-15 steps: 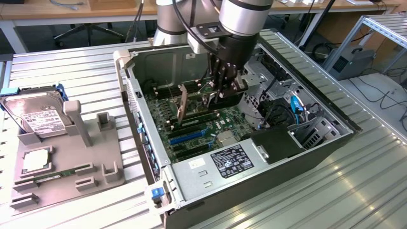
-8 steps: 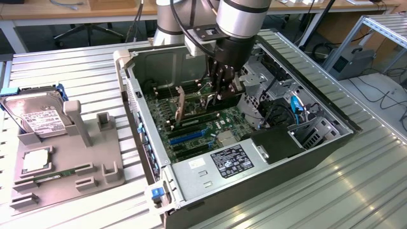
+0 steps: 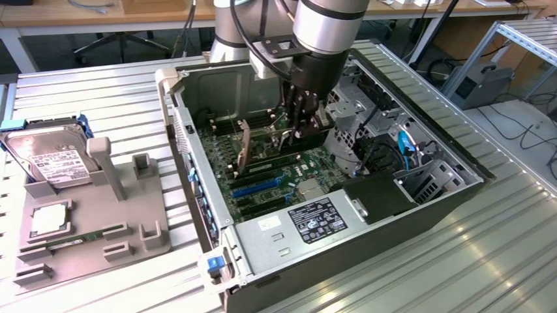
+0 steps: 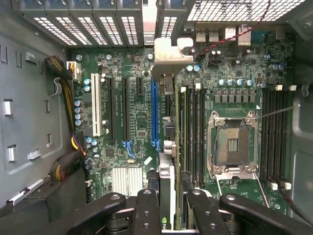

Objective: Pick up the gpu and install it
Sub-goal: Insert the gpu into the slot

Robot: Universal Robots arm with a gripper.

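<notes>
My gripper (image 3: 304, 127) reaches down into the open computer case (image 3: 452, 195) and is shut on the gpu (image 3: 291, 142). In the wrist view the gpu (image 4: 167, 171) appears edge-on between the black fingers (image 4: 146, 210). Its pale metal bracket (image 4: 168, 58) points toward the case's rear slot openings. The card stands on edge over the green motherboard (image 4: 137, 122), close beside the long blue slot (image 4: 155, 112). Whether its edge is in a slot I cannot tell.
A grey holder (image 3: 113, 215) lies at the exterior view's left, with a silver hard drive (image 3: 52, 163), a memory stick (image 3: 78, 238) and a small square chip (image 3: 48, 218). Inside the case are an open CPU socket (image 4: 232, 144), memory slots (image 4: 193, 132), cable bundles (image 4: 68, 161) and a black block (image 3: 379, 195).
</notes>
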